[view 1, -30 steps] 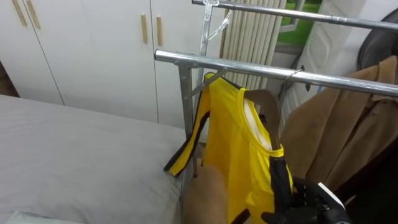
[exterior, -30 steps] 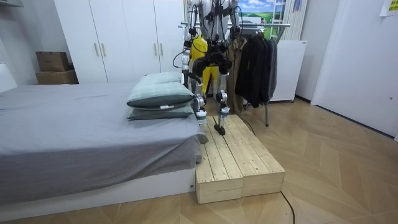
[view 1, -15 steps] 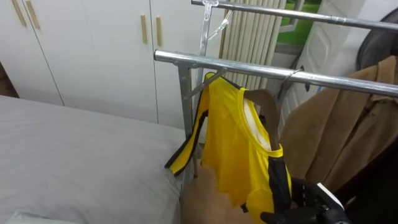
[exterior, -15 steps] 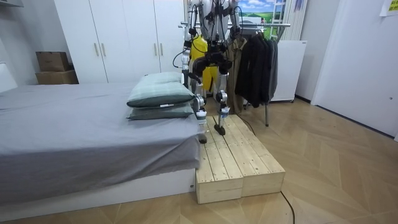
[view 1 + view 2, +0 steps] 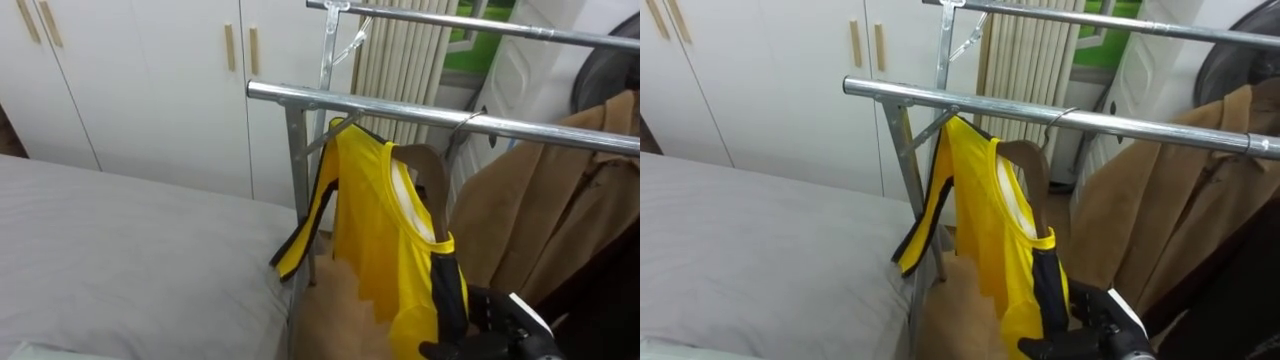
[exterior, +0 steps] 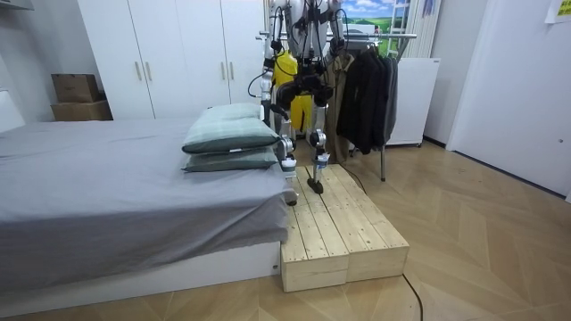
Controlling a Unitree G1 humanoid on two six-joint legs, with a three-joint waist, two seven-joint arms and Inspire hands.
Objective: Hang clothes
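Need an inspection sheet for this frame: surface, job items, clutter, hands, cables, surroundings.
Surface: robot stands on a wooden platform between the bed and the rack.
Job's things: yellow shirt on a hanger, hooked over the lower rail.
Clutter: tan coat on the same rail, dark coats further along; two pillows on the bed; boxes by the wardrobe.
Hands: right hand by the shirt's near shoulder; left hand down at the robot's side, too small to read.
Cables: a black one on the floor beside the platform.
Surroundings: white wardrobe, upper rail, wood floor.
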